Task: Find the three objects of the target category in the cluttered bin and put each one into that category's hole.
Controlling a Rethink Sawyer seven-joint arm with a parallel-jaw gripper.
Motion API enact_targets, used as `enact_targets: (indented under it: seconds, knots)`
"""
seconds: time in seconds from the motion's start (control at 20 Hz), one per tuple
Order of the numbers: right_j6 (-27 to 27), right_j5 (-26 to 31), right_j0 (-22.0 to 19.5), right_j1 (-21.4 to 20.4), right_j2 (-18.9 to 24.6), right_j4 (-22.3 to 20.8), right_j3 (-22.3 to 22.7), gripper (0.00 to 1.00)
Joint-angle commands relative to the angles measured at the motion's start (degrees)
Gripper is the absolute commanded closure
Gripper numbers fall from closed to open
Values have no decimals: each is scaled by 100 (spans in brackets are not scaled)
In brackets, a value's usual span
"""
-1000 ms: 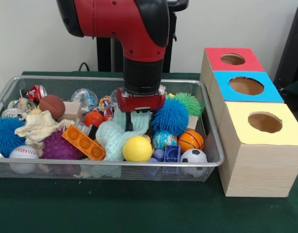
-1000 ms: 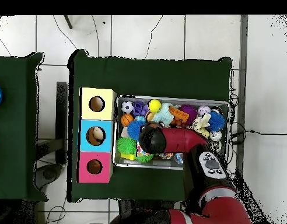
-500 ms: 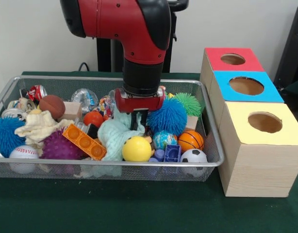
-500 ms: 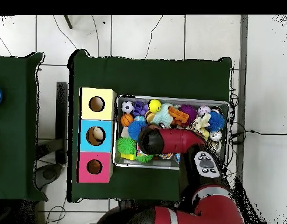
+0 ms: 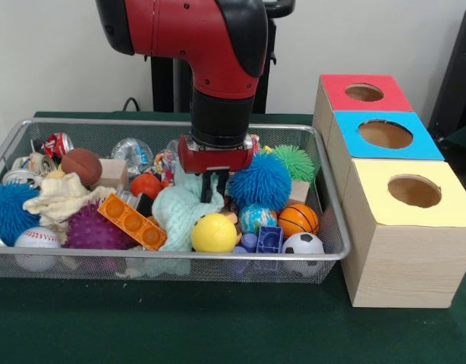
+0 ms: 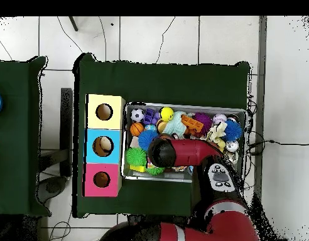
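End effector (image 5: 212, 187) is down in the bin (image 5: 333, 227), fingers pinched on the mint cloth (image 5: 180, 212) at bin centre. Looks like the grasp/lift step. Next: raise it clear of the clutter, carry toward 3 o'clock, to the boxes (image 5: 404, 227); which hole is unclear.

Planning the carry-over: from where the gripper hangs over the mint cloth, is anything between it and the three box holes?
Between the gripper and the boxes stand the blue spiky ball and the bin's wire wall.
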Motion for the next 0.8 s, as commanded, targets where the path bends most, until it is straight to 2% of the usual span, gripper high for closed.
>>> enact_targets:
  seconds: [0.05,0.15,0.3,0.45,0.55,0.8]
  knots:
    - [-24,1063,-96,-317,130,-161,-21,100]
    - [-247,1088,-386,-695,420,-139,276,100]
    - [-694,1487,-677,-1251,515,-212,538,100]
    - [-1242,1548,-776,-1285,541,-692,415,100]
    - [-1308,1542,-860,-1254,575,-877,327,100]
    - [-1038,1524,-1021,-1241,617,-1115,240,100]
